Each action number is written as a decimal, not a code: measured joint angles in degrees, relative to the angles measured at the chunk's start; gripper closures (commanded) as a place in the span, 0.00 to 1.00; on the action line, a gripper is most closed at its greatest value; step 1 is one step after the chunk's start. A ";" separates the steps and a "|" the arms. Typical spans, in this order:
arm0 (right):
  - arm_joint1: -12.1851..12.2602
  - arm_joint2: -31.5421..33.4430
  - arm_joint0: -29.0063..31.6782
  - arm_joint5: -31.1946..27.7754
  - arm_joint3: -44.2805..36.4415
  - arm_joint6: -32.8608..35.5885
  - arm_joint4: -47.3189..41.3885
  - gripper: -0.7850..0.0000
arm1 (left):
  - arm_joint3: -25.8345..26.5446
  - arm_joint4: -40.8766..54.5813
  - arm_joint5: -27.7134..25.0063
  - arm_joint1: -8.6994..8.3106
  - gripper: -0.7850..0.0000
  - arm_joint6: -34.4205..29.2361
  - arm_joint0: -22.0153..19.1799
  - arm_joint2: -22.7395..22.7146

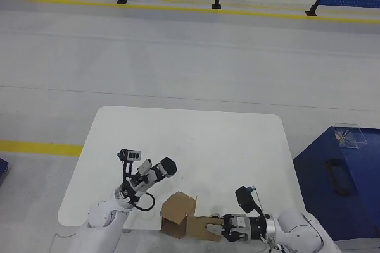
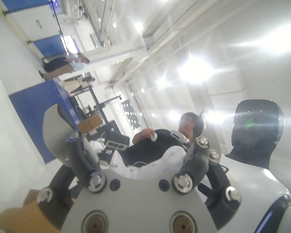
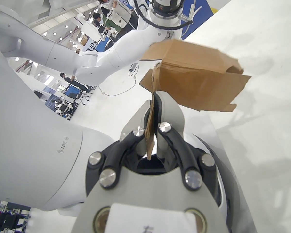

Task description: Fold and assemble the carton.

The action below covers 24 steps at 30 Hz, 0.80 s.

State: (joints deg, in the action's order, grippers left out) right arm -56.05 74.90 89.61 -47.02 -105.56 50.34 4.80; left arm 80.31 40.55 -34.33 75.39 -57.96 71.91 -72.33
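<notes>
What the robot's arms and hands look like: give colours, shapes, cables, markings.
The left arm and right arm have rounded white shells. The right hand and left hand show a grey plate, black linkages with silver bolts, and white fingers with dark pads. A black cable loops at the left wrist; a grey marking sits on the right arm's shell.

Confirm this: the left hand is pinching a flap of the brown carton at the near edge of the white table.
Wrong hand: the right hand pinches a flap of the carton, as the right wrist view shows; the rest stands.
</notes>
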 measured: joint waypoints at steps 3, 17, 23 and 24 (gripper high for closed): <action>0.21 -0.04 0.55 -0.55 -0.47 -0.17 0.21 1.00 | -0.42 -2.14 5.27 -0.60 0.00 -5.91 -0.35 0.56; 0.77 0.48 1.12 -1.88 -0.72 -0.71 -2.20 1.00 | -4.66 -0.21 21.42 -1.56 0.00 -21.49 -2.61 3.97; 0.69 0.19 1.39 0.04 -1.12 -3.12 -4.56 1.00 | -4.64 -0.32 21.39 -1.55 0.00 -21.32 -2.61 3.95; 0.70 0.33 1.50 0.45 -1.09 -4.03 -5.86 1.00 | -4.64 -0.29 21.41 -1.55 0.00 -21.31 -2.59 3.94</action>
State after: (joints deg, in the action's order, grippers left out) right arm -55.35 75.23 91.11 -46.57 -106.65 46.31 -1.06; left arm 75.67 40.27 -12.93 73.84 -79.27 69.32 -68.39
